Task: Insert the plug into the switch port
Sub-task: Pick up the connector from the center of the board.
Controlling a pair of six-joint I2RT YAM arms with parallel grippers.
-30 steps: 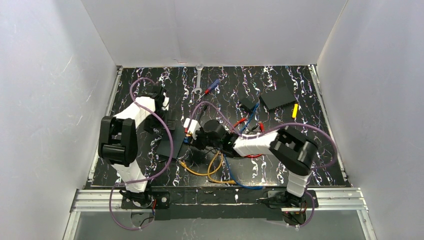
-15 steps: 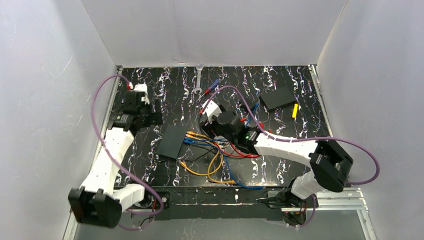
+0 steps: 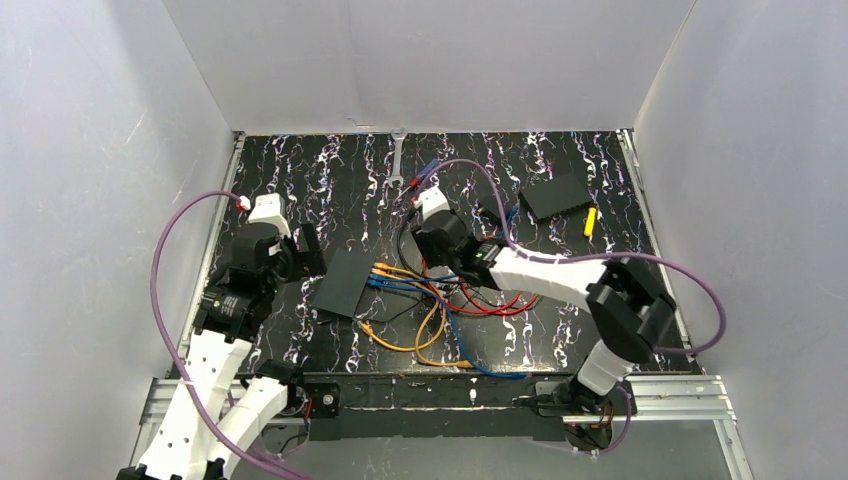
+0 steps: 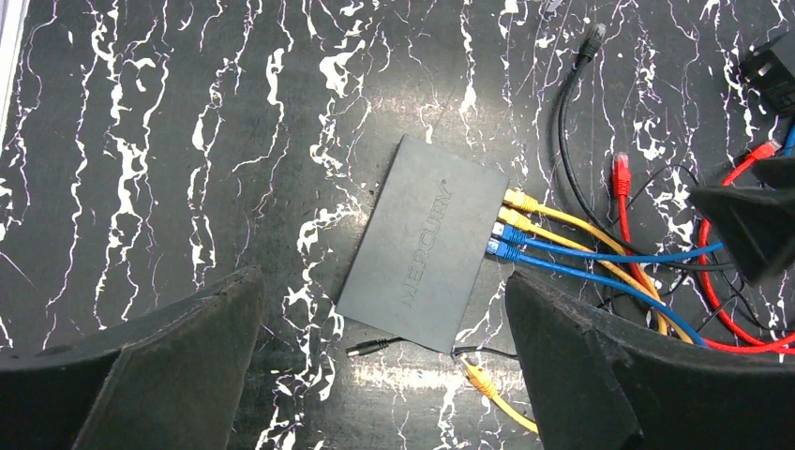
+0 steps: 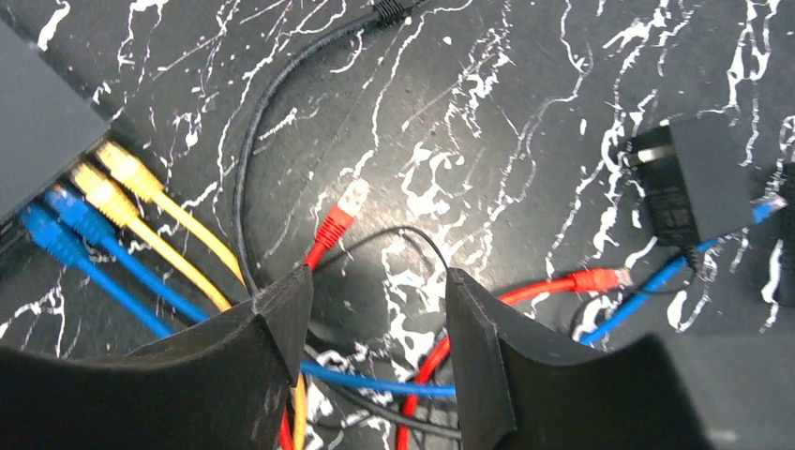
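Marbled table (image 4: 187, 141): switch (image 4: 422, 244) holds two yellow plugs (image 4: 516, 208), two blue plugs (image 4: 504, 242); two red plugs (image 5: 339, 217) loose; my left gripper (image 4: 382, 286), right gripper (image 5: 378, 281) spread.

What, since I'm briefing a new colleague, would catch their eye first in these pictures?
The tangle of yellow, blue, red and black cables mid-table strikes first. Two yellow and two blue plugs sit in the black switch at the tangle's left, in front of the open left pincer. A loose red plug lies just ahead of the open right pincer.
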